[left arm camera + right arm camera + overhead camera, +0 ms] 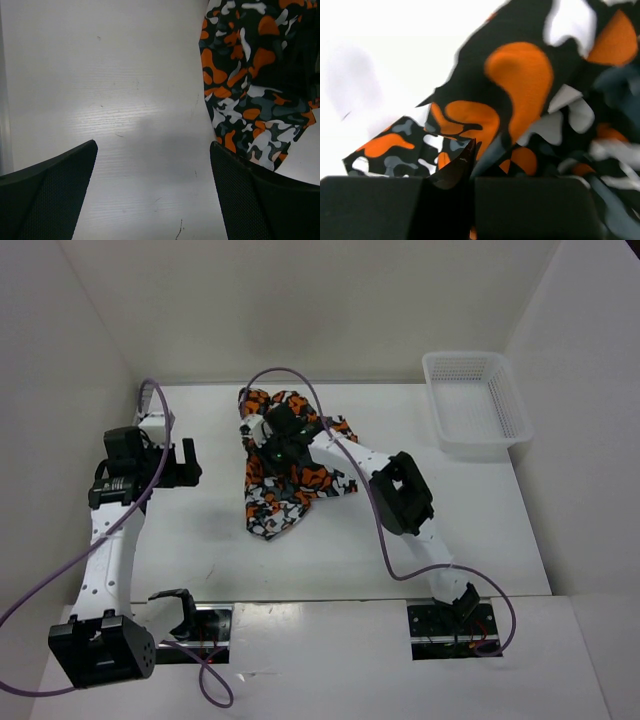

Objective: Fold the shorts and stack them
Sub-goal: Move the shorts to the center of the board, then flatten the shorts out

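Observation:
The camouflage shorts [290,480] lie crumpled in the middle of the white table, orange, black, grey and white blotches all over. My right gripper [275,435] is down on their left part. In the right wrist view its jaws are pressed together with a fold of the shorts [520,90] pinched between them. My left gripper [185,465] hovers over bare table to the left of the cloth, jaws wide apart and nothing between them. In the left wrist view the shorts [255,85] fill the upper right beside that gripper's right fingertip [250,200].
A white mesh basket [478,405] stands at the back right corner of the table [480,520]. White walls close in the left, back and right sides. The right arm's cable loops over the shorts and the table.

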### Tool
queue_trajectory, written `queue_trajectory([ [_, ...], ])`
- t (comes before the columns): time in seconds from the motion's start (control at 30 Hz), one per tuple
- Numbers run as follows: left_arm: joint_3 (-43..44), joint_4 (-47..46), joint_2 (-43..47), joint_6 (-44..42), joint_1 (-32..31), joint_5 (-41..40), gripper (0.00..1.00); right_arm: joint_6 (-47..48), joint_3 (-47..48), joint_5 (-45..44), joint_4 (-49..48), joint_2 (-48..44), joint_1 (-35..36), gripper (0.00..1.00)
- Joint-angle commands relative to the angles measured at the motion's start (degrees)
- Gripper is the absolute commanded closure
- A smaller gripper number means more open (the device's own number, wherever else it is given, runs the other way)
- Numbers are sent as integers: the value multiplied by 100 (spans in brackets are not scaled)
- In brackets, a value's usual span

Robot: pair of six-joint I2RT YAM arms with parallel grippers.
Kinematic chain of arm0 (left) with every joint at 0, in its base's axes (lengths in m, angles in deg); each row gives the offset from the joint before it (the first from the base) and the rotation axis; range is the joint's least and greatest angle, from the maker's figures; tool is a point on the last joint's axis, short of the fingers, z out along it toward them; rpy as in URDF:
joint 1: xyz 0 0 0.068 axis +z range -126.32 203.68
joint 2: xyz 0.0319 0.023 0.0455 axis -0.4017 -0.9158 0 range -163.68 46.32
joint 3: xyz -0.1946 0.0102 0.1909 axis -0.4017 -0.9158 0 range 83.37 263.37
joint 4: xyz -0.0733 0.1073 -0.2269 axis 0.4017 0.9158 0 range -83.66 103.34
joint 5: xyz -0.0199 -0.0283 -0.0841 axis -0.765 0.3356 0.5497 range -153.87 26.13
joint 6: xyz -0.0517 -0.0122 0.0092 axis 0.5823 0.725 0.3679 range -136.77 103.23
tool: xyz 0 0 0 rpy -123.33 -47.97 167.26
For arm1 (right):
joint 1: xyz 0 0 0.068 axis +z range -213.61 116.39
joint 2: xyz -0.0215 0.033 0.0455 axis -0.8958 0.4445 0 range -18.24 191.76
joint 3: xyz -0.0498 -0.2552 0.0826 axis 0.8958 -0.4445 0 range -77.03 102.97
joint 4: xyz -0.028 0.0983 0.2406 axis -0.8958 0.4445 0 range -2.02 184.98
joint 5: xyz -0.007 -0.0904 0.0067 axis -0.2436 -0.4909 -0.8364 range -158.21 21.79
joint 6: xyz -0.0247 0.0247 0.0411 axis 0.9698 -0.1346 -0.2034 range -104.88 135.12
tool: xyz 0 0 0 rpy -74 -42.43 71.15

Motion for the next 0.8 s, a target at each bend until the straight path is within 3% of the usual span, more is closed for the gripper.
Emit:
queue_trajectory([
  [0.0, -74, -81, -2, -21, 27, -74, 0, 1107, 125, 804, 545, -530, 704, 98],
  [0.07, -153, -81, -116, -21, 27, -21, 0, 1415, 239, 329, 633, -585, 898, 84],
  [0.1, -206, -81, -186, -21, 27, -91, 0, 1783, 345, 249, 773, -654, 951, 61],
  [0.17, -293, -12, -239, -21, 27, -91, 0, 2040, 573, 336, 1107, -777, 951, 24],
  [0.2, -346, 50, -317, -21, 27, 39, 0, 2137, 626, 397, 1195, -848, 951, 0],
  [0.4, -487, 358, -371, -21, -209, 971, 0, 1971, 496, 748, 1258, -1384, 469, 0],
  [0.53, -435, 358, -651, -21, -280, 1313, 0, 1498, 171, 1135, 987, -1709, -346, 0],
  [0.67, -233, 25, -1519, -21, -448, 1193, 0, 558, -217, 130, 116, -1615, -771, 0],
  [0.77, -180, -221, -1952, -21, -448, 668, 0, 460, -217, -243, -69, -1324, -911, 0],
])
